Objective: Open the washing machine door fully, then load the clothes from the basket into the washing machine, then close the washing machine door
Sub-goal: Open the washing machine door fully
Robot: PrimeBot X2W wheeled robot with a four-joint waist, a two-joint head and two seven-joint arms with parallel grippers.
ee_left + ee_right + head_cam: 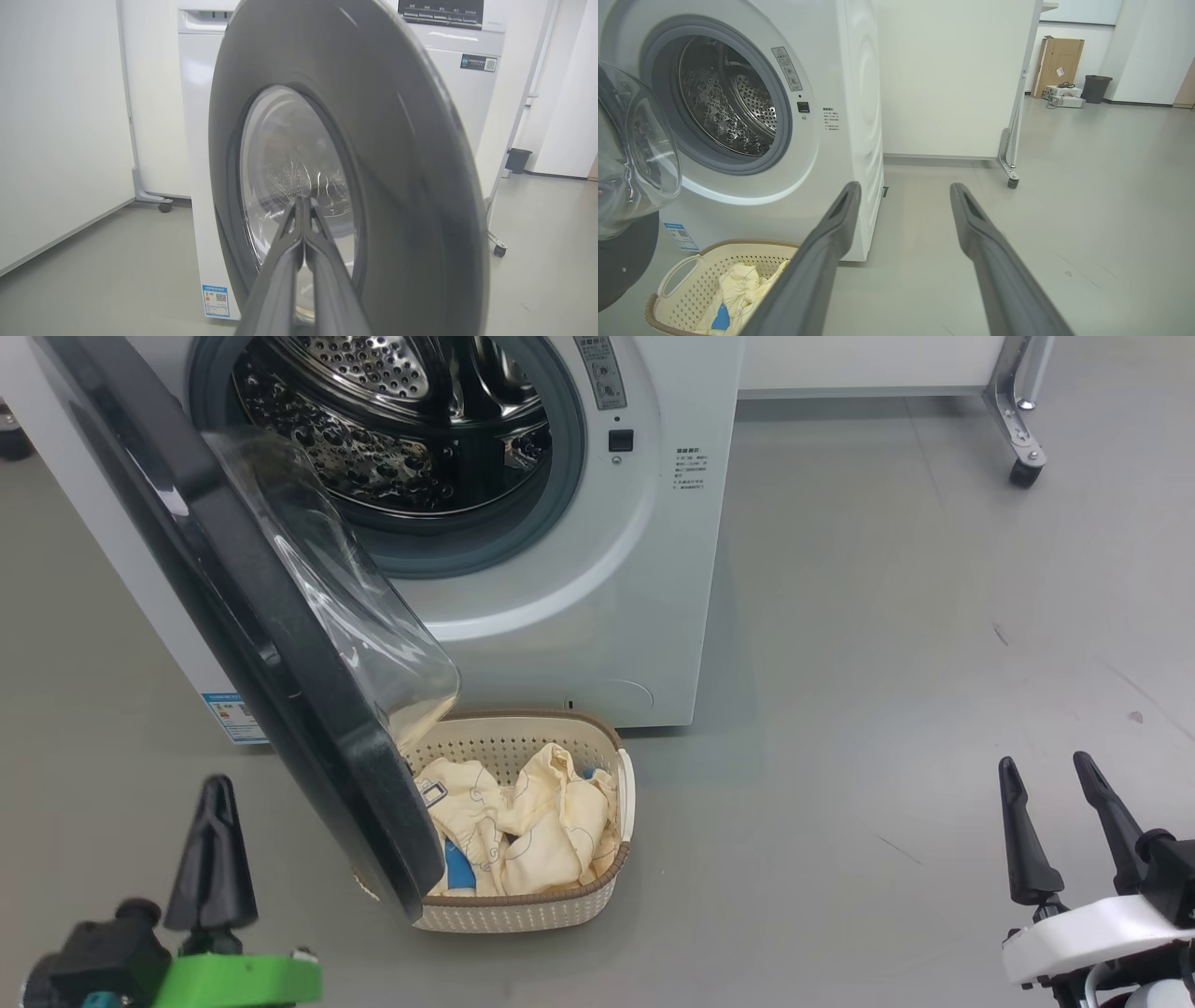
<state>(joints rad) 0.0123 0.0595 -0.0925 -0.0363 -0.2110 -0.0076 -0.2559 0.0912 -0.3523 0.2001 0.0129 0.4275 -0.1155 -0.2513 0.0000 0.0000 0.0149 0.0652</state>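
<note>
Head view, from where I stand: the washing machine door (252,644) hangs partly open, its glossy black rim turned edge-on and its clear glass bowl bulging toward the washing machine (597,616). The machine's steel drum (392,420) and grey gasket are laid bare. The door's lower edge overhangs the left end of the basket (523,907). The basket sits on the grey floor (887,663), close against the foot of the machine's front. Inside it lie the clothes (546,821), crumpled pale yellow with thin blue line prints and a blue piece among them.

The left gripper (218,789) has its two dark fingers pressed together on nothing and hangs left of the door. In the left wrist view the tips point at the glass centre; whether they touch it, I cannot tell. The right gripper (1045,762) is spread wide and empty, over bare floor well to the right of the basket.
</note>
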